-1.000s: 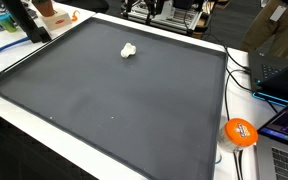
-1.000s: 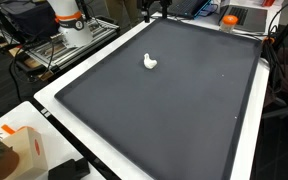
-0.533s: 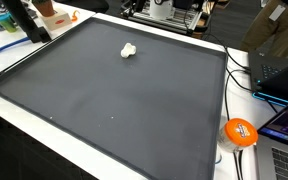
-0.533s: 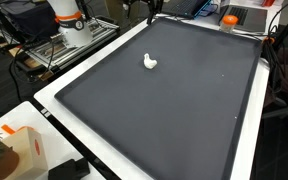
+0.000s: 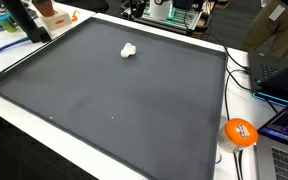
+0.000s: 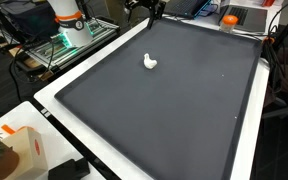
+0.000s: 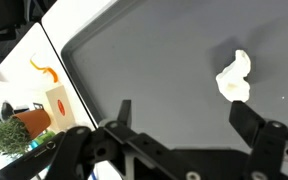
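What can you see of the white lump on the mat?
The white lump is small, crumpled and irregular, a narrower tip above a wider base; its material I cannot tell, perhaps wadded paper. It lies alone on the dark mat, well inside the rim, touching only the mat. The open gripper hangs apart from it.

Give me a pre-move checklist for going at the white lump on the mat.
1. Jaws open: ok, the gripper stands wide with nothing in it.
2. View of lump: ok, it shows in all three views.
3. Clutter: ok, nothing touches it on the mat.
4. Above it: not ok, the gripper hangs by the mat's far edge, apart from it.
5. Centred between fingers: not ok, it sits off toward one finger in the wrist view.
6. Stiffness: cannot tell.
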You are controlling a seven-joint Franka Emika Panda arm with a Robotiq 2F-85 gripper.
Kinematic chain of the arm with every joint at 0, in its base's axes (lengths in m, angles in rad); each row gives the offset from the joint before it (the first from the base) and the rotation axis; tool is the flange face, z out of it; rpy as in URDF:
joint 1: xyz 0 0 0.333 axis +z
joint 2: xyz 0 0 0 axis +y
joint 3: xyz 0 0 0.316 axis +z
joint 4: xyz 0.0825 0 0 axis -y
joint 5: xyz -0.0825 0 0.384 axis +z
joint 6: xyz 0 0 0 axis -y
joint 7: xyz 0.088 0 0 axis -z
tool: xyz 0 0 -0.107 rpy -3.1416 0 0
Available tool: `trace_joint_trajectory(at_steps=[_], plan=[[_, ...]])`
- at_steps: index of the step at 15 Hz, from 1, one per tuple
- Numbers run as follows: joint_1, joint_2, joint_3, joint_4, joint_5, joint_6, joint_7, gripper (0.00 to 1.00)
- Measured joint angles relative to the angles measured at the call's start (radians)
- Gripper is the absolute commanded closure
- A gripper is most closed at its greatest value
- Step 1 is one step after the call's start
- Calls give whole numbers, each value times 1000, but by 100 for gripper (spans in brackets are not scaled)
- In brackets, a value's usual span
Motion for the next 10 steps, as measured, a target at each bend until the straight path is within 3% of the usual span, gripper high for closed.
trace_joint_trajectory(at_steps=[5,10], plan=[[0,44,-100,-57,122,164,-124,0],[-3,88,-163,-96,200,215,-234,0]])
